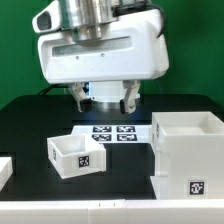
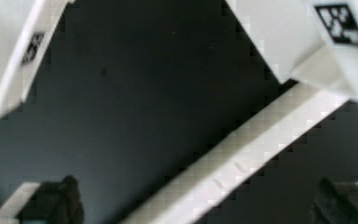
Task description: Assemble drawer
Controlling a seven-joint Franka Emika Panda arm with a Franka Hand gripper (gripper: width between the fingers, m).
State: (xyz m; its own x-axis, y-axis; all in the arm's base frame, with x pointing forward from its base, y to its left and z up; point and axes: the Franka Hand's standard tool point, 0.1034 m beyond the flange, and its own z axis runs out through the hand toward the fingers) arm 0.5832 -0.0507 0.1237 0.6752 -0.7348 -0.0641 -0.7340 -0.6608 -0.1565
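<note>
**Exterior view.** My gripper point(image 1: 104, 98) is hanging over the near side of the black table point(image 1: 30, 125). Its two fingers point(image 1: 128, 97) are standing spread apart and pinching nothing.

The drawer point(image 1: 75, 155) is sitting upright on the table, farther away than my fingers and toward the exterior view's left. Its open top is facing up and its tag is showing on a near wall.

The marker board point(image 1: 112, 133) is lying flat beyond my fingers, between the drawer and the larger white box point(image 1: 190, 150). That box is occupying the near right. A strip of bare table is separating its left wall from the drawer's right edge.

More bare table is running left of the drawer as far as a white part point(image 1: 5, 170), which is cut off by the frame. A green backdrop point(image 1: 200, 40) is closing the far side.

**Wrist view.** My dark fingertips point(image 2: 48, 200) are showing wide apart with nothing between them. A broad wedge of bare black surface is lying between two white tagged pieces. A straight white edge point(image 2: 265, 140) is crossing diagonally, and I cannot tell which part it belongs to.
</note>
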